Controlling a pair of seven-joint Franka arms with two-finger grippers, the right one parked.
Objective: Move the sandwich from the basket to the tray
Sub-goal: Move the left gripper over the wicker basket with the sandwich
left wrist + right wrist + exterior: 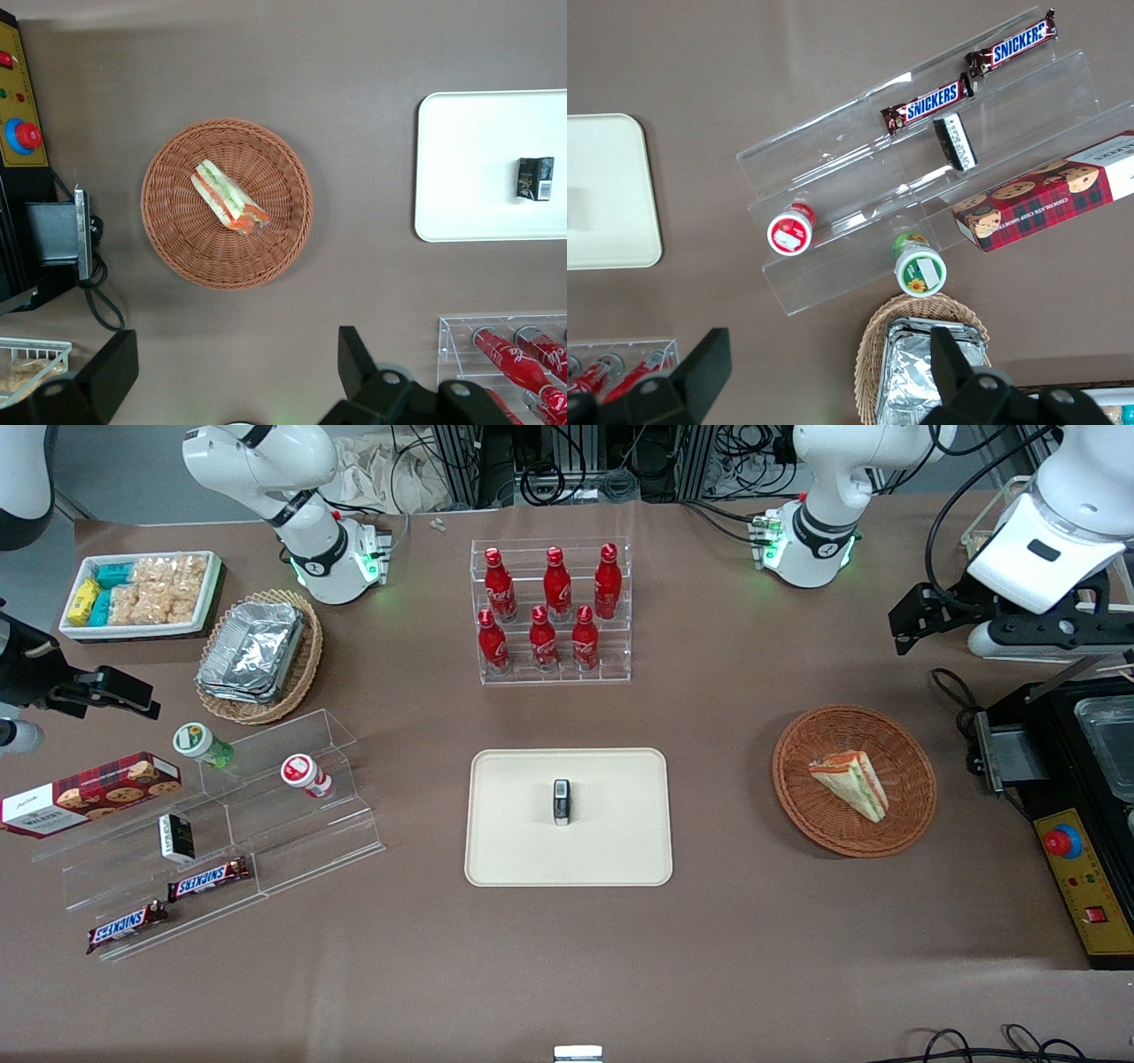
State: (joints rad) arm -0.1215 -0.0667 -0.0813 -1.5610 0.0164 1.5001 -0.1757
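Observation:
The sandwich [850, 783], a pale wedge with orange-red and green layers, lies in the round reddish-brown basket [802, 797] toward the working arm's end of the table. Both show in the left wrist view, the sandwich [229, 196] in the basket [173, 239]. The cream tray [505, 850] sits mid-table, nearer the parked arm than the basket, and shows in the left wrist view [461, 168]. My left gripper [1001, 615] hangs high above the table, farther from the front camera than the basket. It is open and empty [232, 372], its fingers [354, 359] wide apart.
A small black box [562, 802] stands on the tray. A clear rack of red bottles [551, 611] stands farther from the front camera than the tray. A black machine with a red button [1063, 841] sits beside the basket. Snack shelves [221, 824] lie toward the parked arm's end.

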